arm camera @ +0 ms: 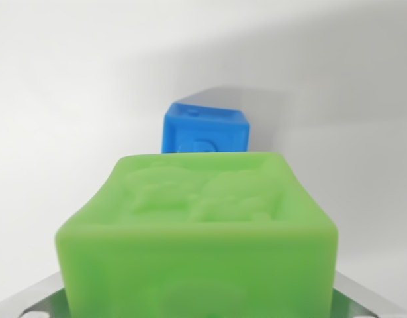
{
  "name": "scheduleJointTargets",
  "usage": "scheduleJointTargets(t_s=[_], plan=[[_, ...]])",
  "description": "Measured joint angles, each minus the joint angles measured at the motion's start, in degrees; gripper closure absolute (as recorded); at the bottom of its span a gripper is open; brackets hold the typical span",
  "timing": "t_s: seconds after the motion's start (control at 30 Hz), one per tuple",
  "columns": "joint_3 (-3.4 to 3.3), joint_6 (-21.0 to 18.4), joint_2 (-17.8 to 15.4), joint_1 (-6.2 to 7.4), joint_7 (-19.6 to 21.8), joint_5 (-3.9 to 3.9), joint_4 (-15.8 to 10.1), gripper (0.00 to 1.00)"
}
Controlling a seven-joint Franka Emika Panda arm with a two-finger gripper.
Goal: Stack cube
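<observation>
1. Wrist view: a green cube (200,245) fills the lower frame, very close to the camera, with a raised relief on its top face.
2. A blue cube (204,130) is seen beyond it on the white surface (64,99), partly hidden behind the green one.
3. Only metal edges of the gripper (196,306) show at the bottom corners; the jaws are clamped on the green cube.
4. Both cubes are judged light, rigid and embossed on the sides; flat opposite side faces are best taken.
</observation>
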Motion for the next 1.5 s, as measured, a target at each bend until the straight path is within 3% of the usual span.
scheduleJointTargets(t_s=[0.9,1.5], plan=[[0.53,7.99,7.82,-0.30,-0.98,1.38,-0.24,1.00],[1.12,10.54,10.73,-0.82,-1.11,1.56,0.13,1.00]])
